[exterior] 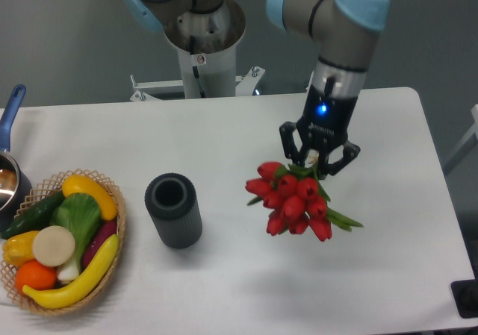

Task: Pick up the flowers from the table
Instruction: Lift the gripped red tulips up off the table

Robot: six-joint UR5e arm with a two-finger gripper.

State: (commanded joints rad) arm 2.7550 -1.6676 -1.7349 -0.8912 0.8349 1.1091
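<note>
camera view – gripper (317,158) clamps flowers (293,200) above table (224,141).

The light is even and quite bright, coming from above. The white table (224,141) shows no strong glare. A soft, weak shadow lies below the flowers (293,199). The picture is a little soft and grainy overall.

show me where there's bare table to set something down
Bare table runs between the vase and the tool holding the flowers, along the back edge, and on the right side. The left edge is crowded by the basket and pan.
</note>
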